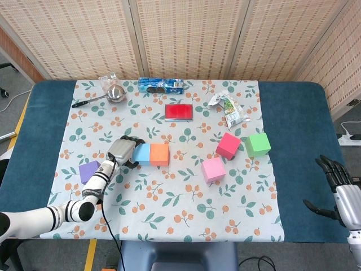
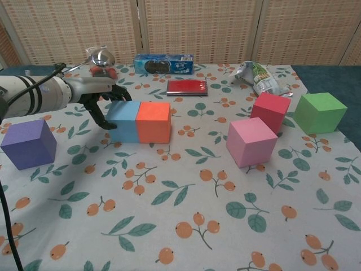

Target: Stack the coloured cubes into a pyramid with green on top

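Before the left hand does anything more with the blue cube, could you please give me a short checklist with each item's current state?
1. Blue cube flush against orange cube: ok.
2. Left hand at the blue cube's outer side: ok; actual grip: cannot tell.
3. Purple cube free to pick: ok.
4. Green cube kept aside for the top: ok.
5. Right hand off the cloth, holding nothing: ok.

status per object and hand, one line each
blue cube: on the cloth, flush against the orange cube, left hand at its outer side
orange cube: on the cloth, unstacked
purple cube: alone, unstacked
pink cube: on the cloth, unstacked
red cube: on the cloth, just behind pink
green cube: on the cloth, unstacked
left hand: fingers spread beside blue
right hand: open, off the cloth
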You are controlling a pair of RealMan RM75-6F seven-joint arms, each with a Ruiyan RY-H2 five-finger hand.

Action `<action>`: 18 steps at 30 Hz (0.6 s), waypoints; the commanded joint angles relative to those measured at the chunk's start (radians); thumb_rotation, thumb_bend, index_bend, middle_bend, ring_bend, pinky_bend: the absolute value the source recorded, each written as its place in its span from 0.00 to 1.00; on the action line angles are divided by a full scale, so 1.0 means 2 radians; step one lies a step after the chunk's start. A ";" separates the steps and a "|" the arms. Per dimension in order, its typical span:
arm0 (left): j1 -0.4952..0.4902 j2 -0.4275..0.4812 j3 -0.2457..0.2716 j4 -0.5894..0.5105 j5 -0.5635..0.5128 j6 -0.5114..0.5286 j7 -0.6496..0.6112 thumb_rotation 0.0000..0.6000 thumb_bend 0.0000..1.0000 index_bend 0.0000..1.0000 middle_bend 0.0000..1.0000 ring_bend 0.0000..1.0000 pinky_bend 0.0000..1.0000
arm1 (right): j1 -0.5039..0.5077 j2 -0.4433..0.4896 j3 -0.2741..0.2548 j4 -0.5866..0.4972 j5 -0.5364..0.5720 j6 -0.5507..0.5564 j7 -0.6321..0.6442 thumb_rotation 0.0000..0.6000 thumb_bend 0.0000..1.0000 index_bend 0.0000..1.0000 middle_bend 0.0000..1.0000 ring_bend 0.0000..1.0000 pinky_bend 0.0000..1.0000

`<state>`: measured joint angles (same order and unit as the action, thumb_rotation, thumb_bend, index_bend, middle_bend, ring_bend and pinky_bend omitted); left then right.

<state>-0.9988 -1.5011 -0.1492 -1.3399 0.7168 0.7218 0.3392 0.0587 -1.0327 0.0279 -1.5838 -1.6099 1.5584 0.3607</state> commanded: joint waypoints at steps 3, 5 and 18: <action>-0.003 0.003 0.000 0.001 -0.003 -0.010 -0.002 1.00 0.32 0.24 0.25 0.18 0.13 | 0.000 0.000 0.000 0.000 0.001 -0.001 0.000 1.00 0.00 0.00 0.00 0.00 0.00; -0.006 0.007 -0.003 -0.001 -0.008 -0.022 -0.008 1.00 0.32 0.24 0.25 0.18 0.13 | 0.000 0.000 0.000 0.001 0.001 -0.001 0.000 1.00 0.00 0.00 0.00 0.00 0.00; -0.019 0.019 -0.001 -0.003 -0.014 -0.048 -0.025 1.00 0.31 0.23 0.25 0.18 0.13 | -0.003 0.000 0.000 0.002 0.005 -0.001 0.001 1.00 0.00 0.00 0.00 0.00 0.00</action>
<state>-1.0371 -1.4633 -0.1521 -1.3453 0.6882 0.6256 0.2903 0.0534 -1.0334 0.0286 -1.5801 -1.6002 1.5561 0.3634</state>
